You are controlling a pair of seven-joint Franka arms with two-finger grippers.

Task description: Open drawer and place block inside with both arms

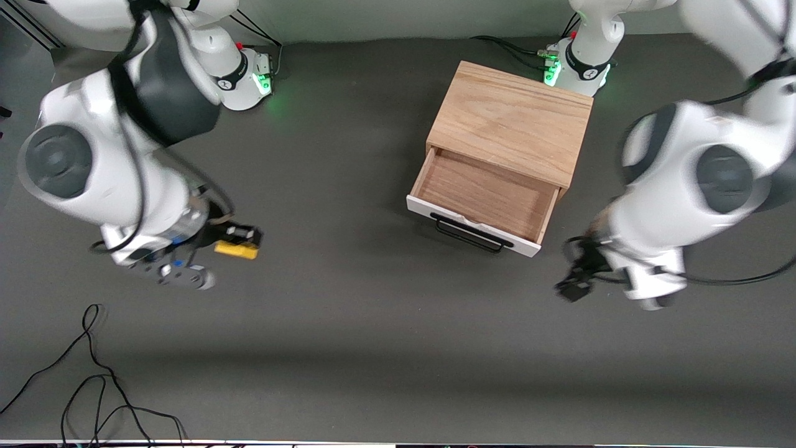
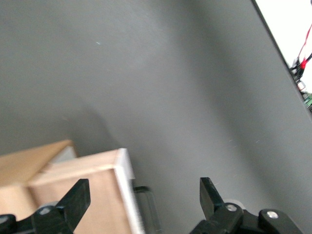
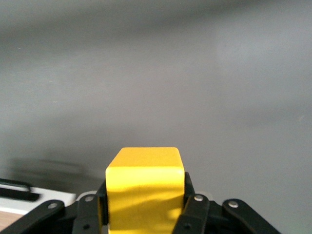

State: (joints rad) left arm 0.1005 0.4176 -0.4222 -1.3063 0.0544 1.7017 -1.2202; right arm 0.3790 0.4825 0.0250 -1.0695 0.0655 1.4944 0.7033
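The front view looks steeply down on the table (image 1: 373, 348) from across it. The left wrist view sits close over the drawer (image 2: 105, 183), probably its corner. The right wrist view shares that drawer (image 3: 17, 195).

The drawer (image 1: 482, 205) stands pulled out of the cabinet (image 1: 513, 121), its wood floor bare and open from above. Bare worktop (image 1: 336, 186) lies between it and the right end effector (image 1: 239, 239), which grips the block (image 1: 236, 250) toward the right arm's end. The left end effector (image 1: 575, 283), fingers spread, hangs just beside the drawer's front corner. Loose cables (image 1: 93, 379) lie near the front edge.
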